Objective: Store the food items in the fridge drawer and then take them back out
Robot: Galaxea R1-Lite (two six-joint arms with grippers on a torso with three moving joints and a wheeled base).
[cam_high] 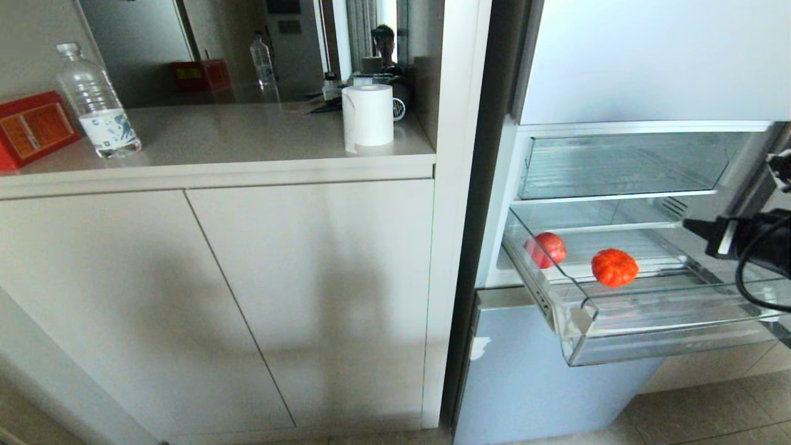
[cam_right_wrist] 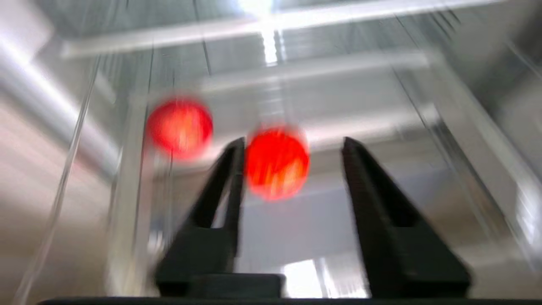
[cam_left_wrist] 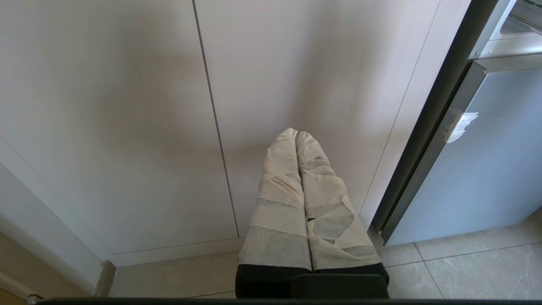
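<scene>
The fridge drawer [cam_high: 649,346] stands pulled out, the lower of two clear bins. Two food items lie on its ribbed floor: a glossy red apple [cam_high: 545,249] at its left side and an orange-red ribbed fruit [cam_high: 614,267] nearer the front. My right gripper [cam_high: 695,227] reaches in from the right above the drawer, apart from both fruits. In the blurred right wrist view it [cam_right_wrist: 293,142] is open and empty, with the orange-red fruit [cam_right_wrist: 277,163] beyond its tips and the apple [cam_right_wrist: 180,127] off to one side. My left gripper [cam_left_wrist: 296,134] is shut and parked low before the cabinet doors.
An empty upper clear bin [cam_high: 618,167] sits above the drawer, and a grey-blue lower fridge door [cam_high: 537,383] below it. Left of the fridge, a counter [cam_high: 247,142] holds a water bottle [cam_high: 99,102], a red tin [cam_high: 31,127] and a paper roll [cam_high: 368,115].
</scene>
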